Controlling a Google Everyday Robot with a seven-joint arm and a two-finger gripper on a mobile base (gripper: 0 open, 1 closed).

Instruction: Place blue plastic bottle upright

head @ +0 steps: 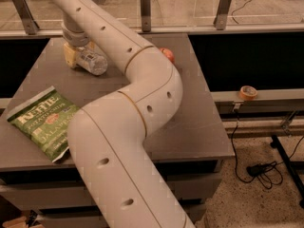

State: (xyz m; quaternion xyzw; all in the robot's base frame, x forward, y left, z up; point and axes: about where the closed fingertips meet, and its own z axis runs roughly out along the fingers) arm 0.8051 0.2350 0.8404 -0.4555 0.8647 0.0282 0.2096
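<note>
The blue plastic bottle point(93, 62) lies on its side at the far left of the grey table point(194, 122), its clear body pointing right. My gripper point(76, 55) is at the end of the white arm point(142, 94), right over the bottle's left end, touching or very close to it. The wrist hides the bottle's cap end.
A green chip bag point(43, 121) lies flat at the table's front left. A red apple point(166, 54) peeks out behind the arm at the far middle. A roll of tape point(248, 92) sits on a ledge to the right. A railing runs behind the table.
</note>
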